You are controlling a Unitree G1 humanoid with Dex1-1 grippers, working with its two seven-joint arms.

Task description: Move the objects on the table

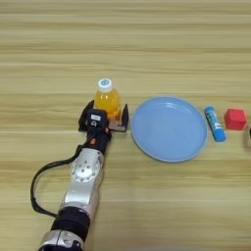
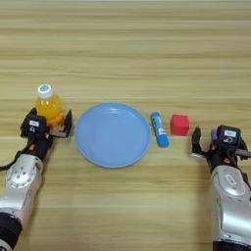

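Left gripper (image 1: 105, 119) spread around the upright orange drink bottle (image 1: 107, 100), 2 fingers flanking its base, poised to grasp beside the blue plate (image 1: 169, 147). Right gripper (image 2: 208, 143) opening around a purple block (image 2: 214, 133), near red cube (image 2: 180, 124) and blue tube (image 2: 159, 129) on worktop (image 1: 125, 44).

light blue round plate (image 1: 169, 128) sitting flat mid-table, small blue tube with a white-patterned label (image 1: 214, 124) lying just beside its right rim

Lab-like tabletop setup, bare wooden table (image 1: 147, 39), small test props, robot arms
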